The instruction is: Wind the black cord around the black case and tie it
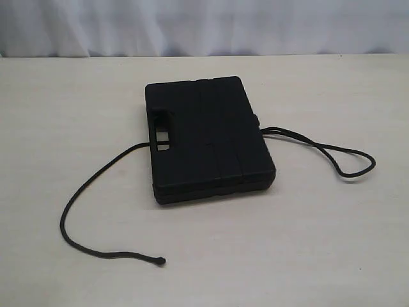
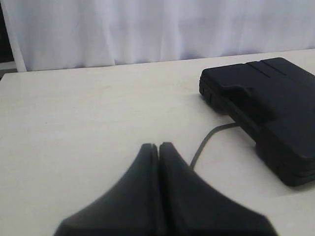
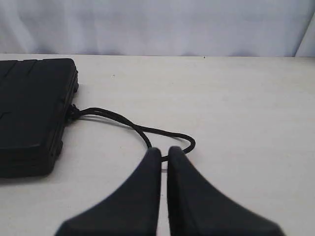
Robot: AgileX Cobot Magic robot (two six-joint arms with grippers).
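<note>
Left gripper (image 2: 158,146): fingers pressed together, nothing between them, held above the bare table (image 2: 88,128). Beyond its tips a short run of the black cord (image 2: 202,145) lies on the surface and leads to the black case (image 2: 268,108), which sits flat and apart from the gripper. Right gripper (image 3: 164,151): fingers closed to a hairline gap and holding nothing. The cord's loop (image 3: 133,125) lies on the table just past the tips and partly hidden behind them, and it runs back to the side edge of the case (image 3: 29,108). Neither gripper appears in the exterior view. There the case (image 1: 208,137) lies flat slightly above the centre of the frame, turned at a slight angle, with its handle slot (image 1: 161,135) facing left. The cord (image 1: 83,192) is not wrapped around it. One length leaves the case near the handle slot, sweeps down into the lower left of the frame, and ends in a small knot (image 1: 161,261) at lower centre. The other part emerges from the case's right edge as a doubled strand forming a narrow loop (image 1: 348,163) at the right of the frame. A pale curtain (image 1: 204,25) closes off the top of the frame behind the table (image 1: 307,243).
</note>
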